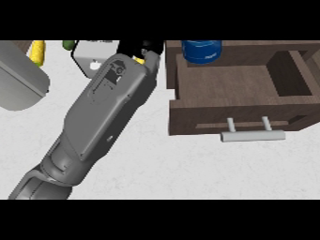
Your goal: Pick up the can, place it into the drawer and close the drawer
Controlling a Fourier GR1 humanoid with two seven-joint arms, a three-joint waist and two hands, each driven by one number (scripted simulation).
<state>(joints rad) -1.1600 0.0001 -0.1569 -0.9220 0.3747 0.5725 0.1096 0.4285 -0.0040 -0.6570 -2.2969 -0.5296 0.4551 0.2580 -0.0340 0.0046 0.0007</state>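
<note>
Seen from the head: a grey forearm (100,117) slanting up from the lower left edge toward the top middle, ending in the right hand (136,48), black and mostly cut off by the view's upper edge. Cannot tell whether open or curled, nor whether anything is held (only a patch of black and a yellow fleck by the wrist on show). Just right of that hand and apart from it, the can (202,51): blue, upright, top cropped, at the far left corner of the drawer (245,82) and seemingly inside it. Drawer pulled open, dark wood, with a pale bar handle (254,135) on its near front. Left of the hand, a white box (93,55) on the speckled white counter (190,168), then something green (69,45) and something yellow (37,51) further left, both clipped at the top. At the far left, a large rounded grey shape (10,79), probably the other forearm, with no hand showing.
</note>
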